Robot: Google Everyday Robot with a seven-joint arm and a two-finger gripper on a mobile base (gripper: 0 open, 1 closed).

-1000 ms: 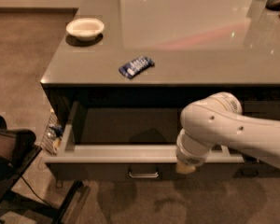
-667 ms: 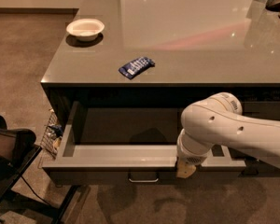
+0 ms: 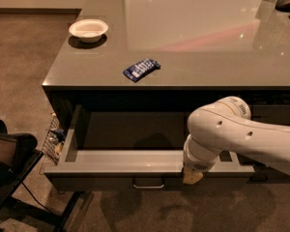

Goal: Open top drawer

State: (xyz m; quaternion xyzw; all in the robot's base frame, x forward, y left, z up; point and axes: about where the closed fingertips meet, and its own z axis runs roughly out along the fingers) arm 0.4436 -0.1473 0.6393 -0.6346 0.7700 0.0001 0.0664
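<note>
Gripper (image 3: 192, 176) sits at the front rim of the top drawer (image 3: 116, 160), right of centre; open or closed cannot be told. Drawer stands pulled out beneath the counter (image 3: 208, 57). Handle (image 3: 147, 183) lies at 9 o'clock. Blue packet (image 3: 141, 69) lies on the counter at 11 o'clock, with the white bowl (image 3: 88, 29) farther out on a similar bearing.

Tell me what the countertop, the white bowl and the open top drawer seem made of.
Countertop: probably polished stone or laminate; glossy grey, mirroring light. Bowl: likely paper or foam, matte white. Top drawer: perhaps painted wood or metal, pale matte interior. The gripper sits at its front edge.
</note>
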